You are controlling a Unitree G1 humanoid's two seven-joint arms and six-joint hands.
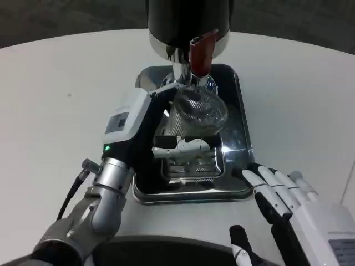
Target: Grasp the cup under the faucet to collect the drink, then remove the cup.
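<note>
The clear ribbed plastic cup (195, 113) sits right under the faucet, over the shiny steel drip tray (242, 130) in the middle of the round white table (55, 100). The cup looks tilted a bit toward the camera, so its open rim shows as an oval. Above it is the black-bodied drink dispenser with a chrome base (186, 25), and its dark red tap lever (201, 52) hangs down just over the cup's rim.

The robot's left hand (177, 145) reaches in from the lower left and has its fingers wrapped around the lower part of the cup, so that one's gripping the cup. The white back of the hand and the black wrist section cover the left side of the tray, and a slotted grate (191, 169) in the tray shows just below the fingers.

The right hand (285, 202) is parked at the lower right, fingers spread and holding nothing, with its fingertips near the tray's front right corner. They're well above the rim, not touching it.
</note>
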